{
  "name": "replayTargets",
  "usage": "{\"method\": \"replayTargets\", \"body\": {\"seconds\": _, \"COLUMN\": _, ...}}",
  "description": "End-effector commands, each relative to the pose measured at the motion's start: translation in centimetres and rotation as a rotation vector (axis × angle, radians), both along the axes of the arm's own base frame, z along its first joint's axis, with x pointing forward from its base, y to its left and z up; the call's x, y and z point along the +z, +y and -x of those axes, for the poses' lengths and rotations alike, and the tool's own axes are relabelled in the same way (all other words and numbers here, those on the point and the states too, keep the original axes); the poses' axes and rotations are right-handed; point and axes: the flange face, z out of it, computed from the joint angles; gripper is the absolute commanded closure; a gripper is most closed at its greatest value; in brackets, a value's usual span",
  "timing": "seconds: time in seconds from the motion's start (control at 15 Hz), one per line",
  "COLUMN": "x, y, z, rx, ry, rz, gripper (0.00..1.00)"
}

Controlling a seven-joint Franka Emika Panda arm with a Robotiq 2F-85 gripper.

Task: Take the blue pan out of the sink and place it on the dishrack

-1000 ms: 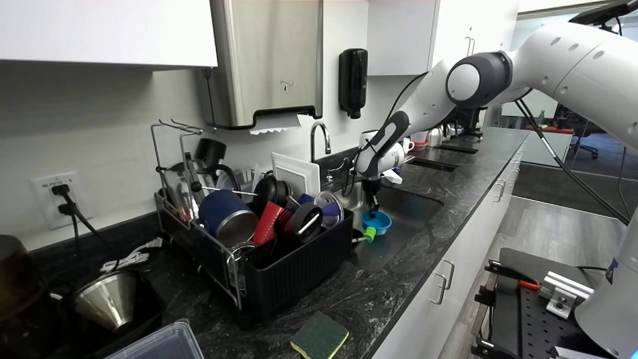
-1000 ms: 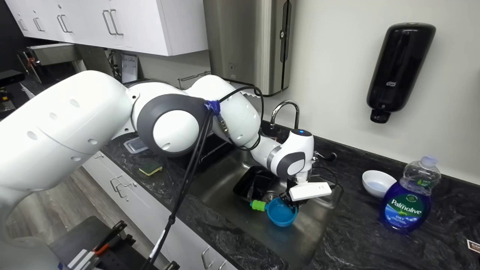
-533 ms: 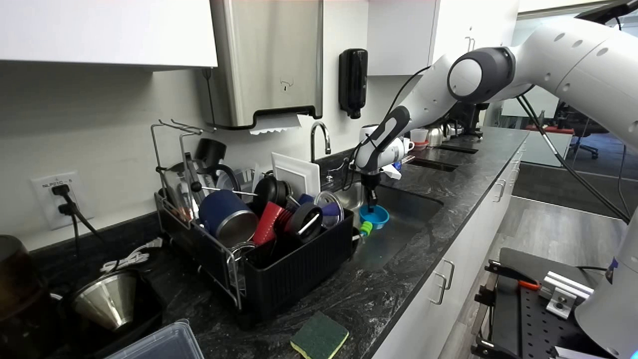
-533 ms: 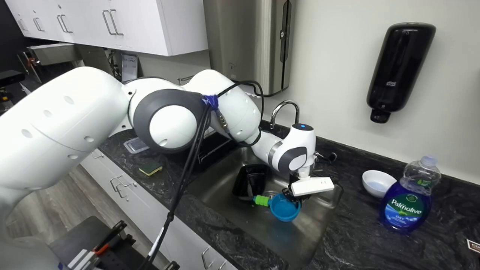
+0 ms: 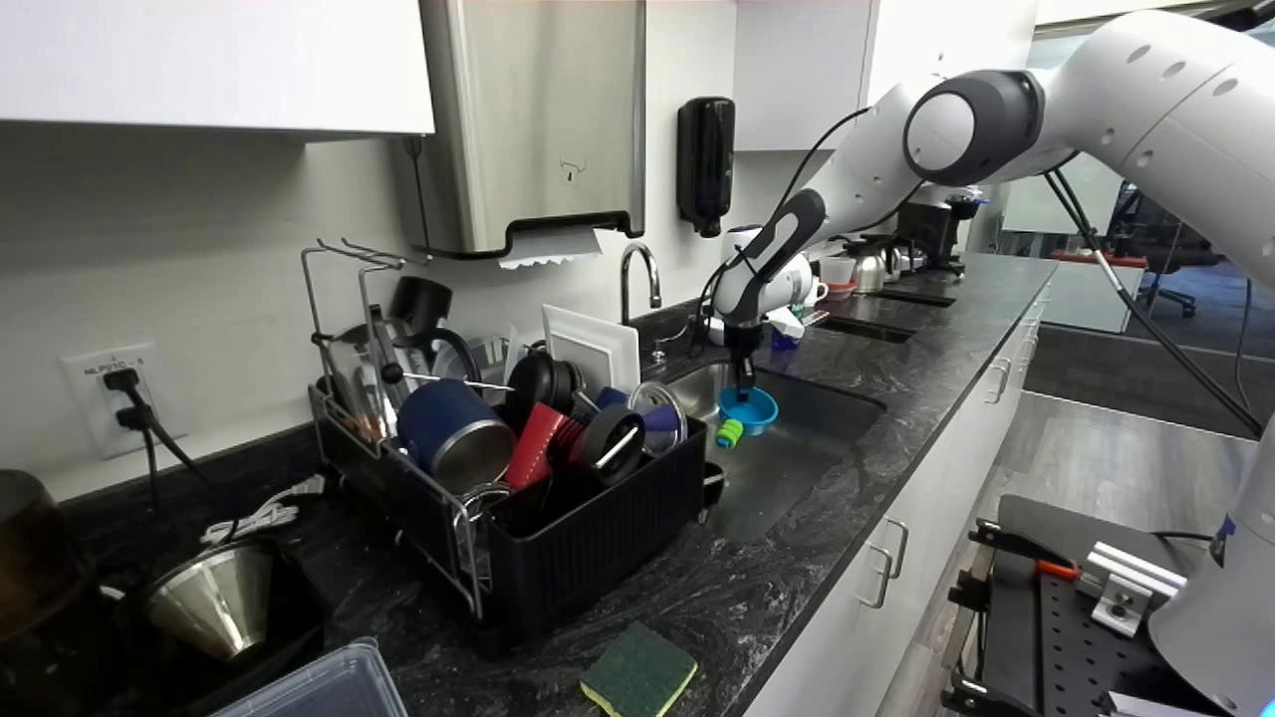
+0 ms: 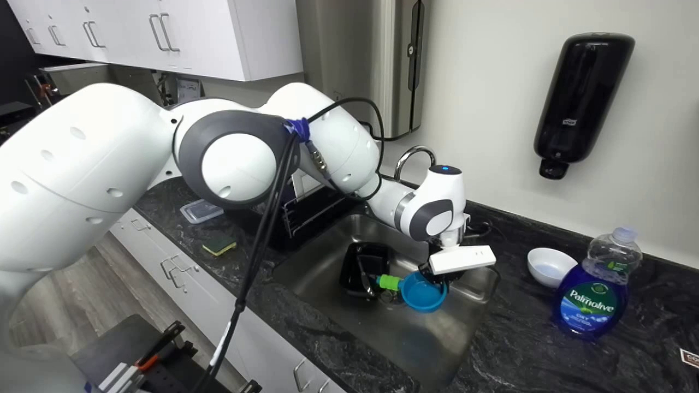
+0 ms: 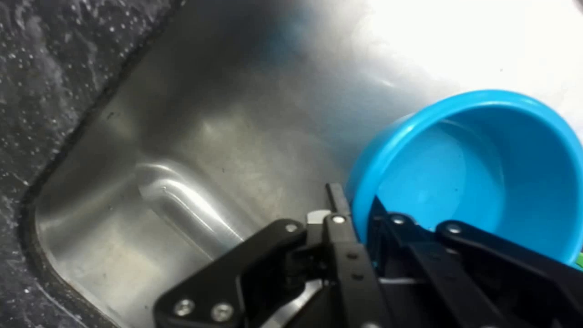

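The blue pan [image 5: 762, 410] is a small round blue bowl shape with a green grip on its handle. It also shows in an exterior view [image 6: 423, 296] and in the wrist view [image 7: 437, 168]. My gripper [image 7: 357, 205] is shut on the pan's rim, one finger inside and one outside, and holds it above the floor of the metal sink [image 6: 404, 338]. The pan is roughly level. In an exterior view its handle [image 6: 389, 282] points toward the black container. The black dishrack [image 5: 598, 558] stands beside the sink, crowded with dishes.
A black container [image 6: 349, 267] sits in the sink. The faucet [image 5: 642, 264] rises behind it. A white bowl [image 6: 550, 267] and a dish soap bottle [image 6: 592, 297] stand on the counter at one side. A sponge [image 5: 639, 672] lies in front of the dishrack.
The arm has risen and the pan has gone up with the gripper, shifting a little toward the back wall. The handle has swung slightly. The grip on the rim is unchanged.
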Motion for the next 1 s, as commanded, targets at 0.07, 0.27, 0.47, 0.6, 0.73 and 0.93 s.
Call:
{"method": "replayTargets", "body": {"seconds": 0.07, "x": 2.0, "y": 1.0, "z": 1.7, "rx": -0.019, "ry": 0.014, "rz": 0.036, "gripper": 0.97}}
{"method": "replayTargets", "body": {"seconds": 0.27, "x": 3.1, "y": 2.0, "z": 3.1, "rx": -0.008, "ry": 0.031, "rz": 0.043, "gripper": 0.97}}
{"method": "replayTargets", "body": {"seconds": 0.47, "x": 3.9, "y": 3.2, "z": 4.7, "rx": 0.005, "ry": 0.051, "rz": 0.047, "gripper": 0.97}}
{"method": "replayTargets", "body": {"seconds": 0.6, "x": 4.6, "y": 4.0, "z": 5.9, "rx": 0.014, "ry": 0.062, "rz": 0.049, "gripper": 0.97}}
{"method": "replayTargets", "body": {"seconds": 0.73, "x": 5.2, "y": 4.8, "z": 7.2, "rx": 0.023, "ry": 0.067, "rz": 0.048, "gripper": 0.97}}
{"method": "replayTargets", "body": {"seconds": 0.93, "x": 6.6, "y": 6.0, "z": 9.0, "rx": 0.032, "ry": 0.075, "rz": 0.039, "gripper": 0.97}}
